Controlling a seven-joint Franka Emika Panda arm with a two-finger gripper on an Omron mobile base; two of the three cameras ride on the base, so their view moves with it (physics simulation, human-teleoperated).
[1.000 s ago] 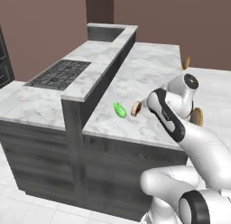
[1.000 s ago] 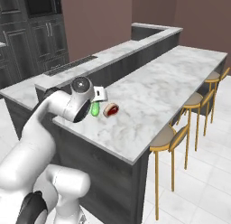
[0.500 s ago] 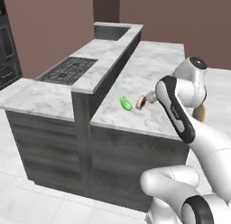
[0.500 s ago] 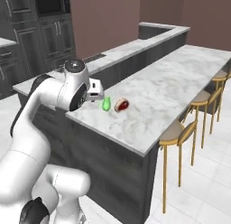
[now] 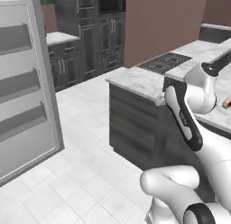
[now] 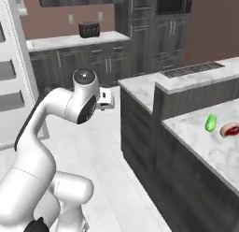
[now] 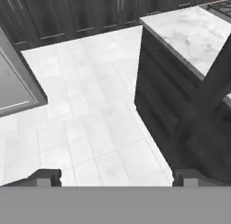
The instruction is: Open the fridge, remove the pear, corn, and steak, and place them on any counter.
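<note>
The fridge (image 5: 27,83) stands at the left with its door swung open, white door shelves showing; its edge is also at the left in the right base view (image 6: 9,76). The green pear (image 6: 211,122) and the red steak (image 6: 229,129) lie side by side on the marble counter (image 6: 186,123). The corn is out of view. My gripper (image 7: 115,177) hangs open over the tiled floor beside the counter's end (image 7: 189,33), with nothing between its fingertips (image 7: 45,177). In the right base view the gripper (image 6: 106,99) points away from the pear and steak.
A black cooktop (image 5: 164,63) sits on the lower counter level. Dark cabinets (image 5: 90,33) line the back wall, with a toaster (image 6: 87,29) on their counter. White tiled floor (image 7: 90,128) stretches between the fridge and the island.
The whole picture has shifted: the base has turned away from the counter toward the fridge. The pear and steak stay on the counter. The gripper stays open.
</note>
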